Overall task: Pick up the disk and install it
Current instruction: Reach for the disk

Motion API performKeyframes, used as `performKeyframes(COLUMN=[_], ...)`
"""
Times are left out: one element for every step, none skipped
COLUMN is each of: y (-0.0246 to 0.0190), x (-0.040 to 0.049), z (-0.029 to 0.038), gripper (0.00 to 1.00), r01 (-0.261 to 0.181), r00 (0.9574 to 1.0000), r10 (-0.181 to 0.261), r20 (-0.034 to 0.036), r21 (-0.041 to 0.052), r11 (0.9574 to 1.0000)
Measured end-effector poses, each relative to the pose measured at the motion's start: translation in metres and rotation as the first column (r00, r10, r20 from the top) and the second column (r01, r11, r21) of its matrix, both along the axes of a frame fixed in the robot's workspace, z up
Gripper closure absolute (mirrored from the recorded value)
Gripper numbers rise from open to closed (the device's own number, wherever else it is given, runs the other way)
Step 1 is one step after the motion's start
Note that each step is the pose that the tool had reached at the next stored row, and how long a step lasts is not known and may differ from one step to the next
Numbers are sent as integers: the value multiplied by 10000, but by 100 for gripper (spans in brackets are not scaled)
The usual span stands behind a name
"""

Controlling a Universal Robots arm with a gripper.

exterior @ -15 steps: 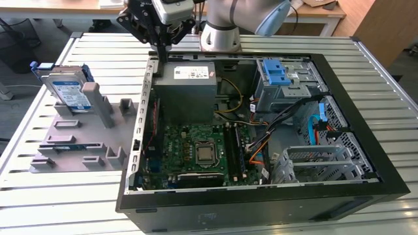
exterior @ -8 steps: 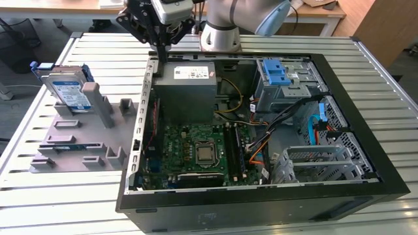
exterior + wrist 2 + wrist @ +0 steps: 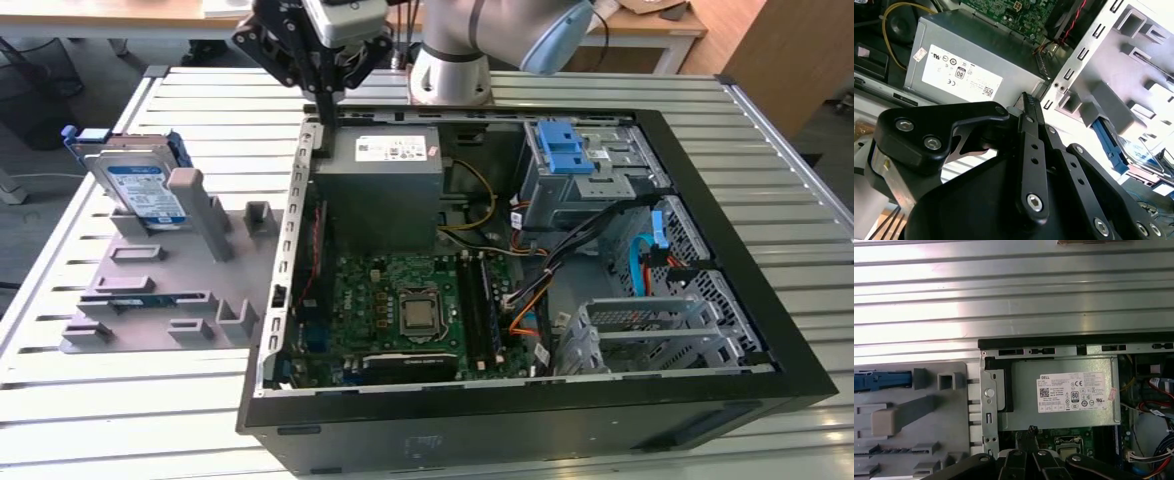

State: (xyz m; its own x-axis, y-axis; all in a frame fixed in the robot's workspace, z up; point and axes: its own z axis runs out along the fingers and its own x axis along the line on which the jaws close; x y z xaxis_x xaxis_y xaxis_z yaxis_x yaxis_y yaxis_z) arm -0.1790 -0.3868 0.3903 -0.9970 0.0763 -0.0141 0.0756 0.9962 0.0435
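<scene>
- The arm's hand (image 3: 327, 106) hangs over a corner of the open computer case (image 3: 534, 435); its fingers are pressed together, pinching nothing; in the first wrist view the tips sit just over the grey power supply box (image 3: 1064, 390).
- The disk (image 3: 140, 185), silver in its blue bracket, stands upright in a grey holder (image 3: 147, 300) on the slatted table (image 3: 561, 88), at the exterior view's left, outside the case and well apart from the hand.

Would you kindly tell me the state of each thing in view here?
Disk: upright in the grey holder, not gripped.
Gripper: shut, empty, over the case's edge.
Case: lying open, side panel off.
Drive cage: empty.
</scene>
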Motion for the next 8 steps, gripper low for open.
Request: performKeyframes(y=[5, 10, 14, 18, 21, 25, 28, 31], x=[-5, -12, -19, -26, -33, -40, -47, -54], z=[0, 0, 0, 0, 0, 0, 0, 0], gripper=[89, 89, 89, 89, 89, 89, 89, 89], r01=[0, 0, 0, -1, -1, -1, -1, -1], r00=[10000, 10000, 10000, 10000, 10000, 10000, 10000, 10000], r10=[0, 0, 0, 1, 1, 1, 1, 1], r20=[0, 0, 0, 1, 1, 0, 0, 0], r21=[1, 0, 1, 1, 1, 0, 0, 0], r11=[10000, 10000, 10000, 10000, 10000, 10000, 10000, 10000])
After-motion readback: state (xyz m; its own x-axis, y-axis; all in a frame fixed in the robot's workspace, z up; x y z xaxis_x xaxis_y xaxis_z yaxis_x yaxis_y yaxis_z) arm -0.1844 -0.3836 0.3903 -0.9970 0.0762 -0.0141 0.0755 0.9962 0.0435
